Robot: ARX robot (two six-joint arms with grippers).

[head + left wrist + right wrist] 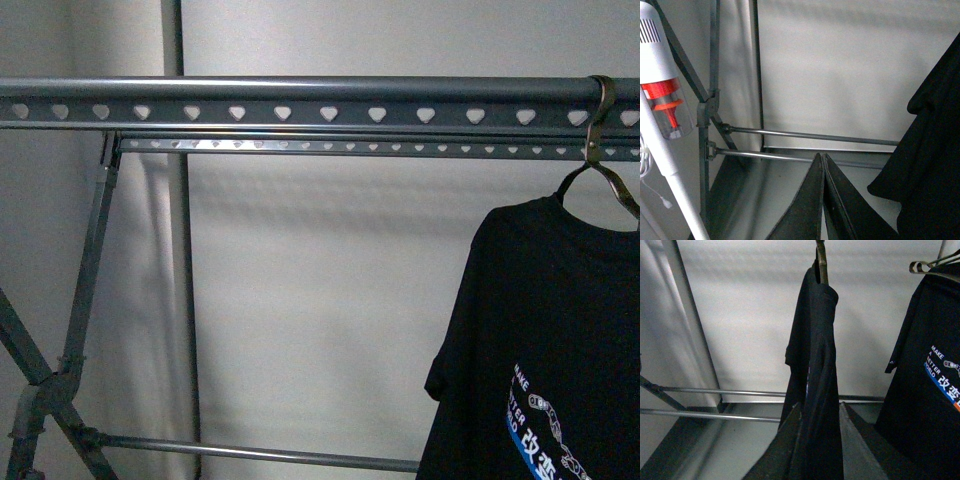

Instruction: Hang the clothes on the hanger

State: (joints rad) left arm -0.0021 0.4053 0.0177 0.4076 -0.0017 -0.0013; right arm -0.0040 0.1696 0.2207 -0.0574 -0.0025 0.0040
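The grey clothes rack's rail (300,100), punched with heart-shaped holes, runs across the top of the front view. A black T-shirt (550,340) with white "MAKE" text and a blue-and-white graphic hangs from it at the right on a wire hook (600,110). Neither arm shows there. In the right wrist view my right gripper (820,407) is open, with a black shirt (815,340) hanging edge-on from a hook between its fingers. A second black printed shirt (930,375) hangs beside it. My left gripper (822,157) is shut and empty, with black cloth (935,150) off to one side.
The rack's crossed legs (60,380) and low crossbars (260,453) stand at the left. A white stick vacuum with a red part (662,95) leans by the rack's leg in the left wrist view. A pale wall (320,300) is behind the rack.
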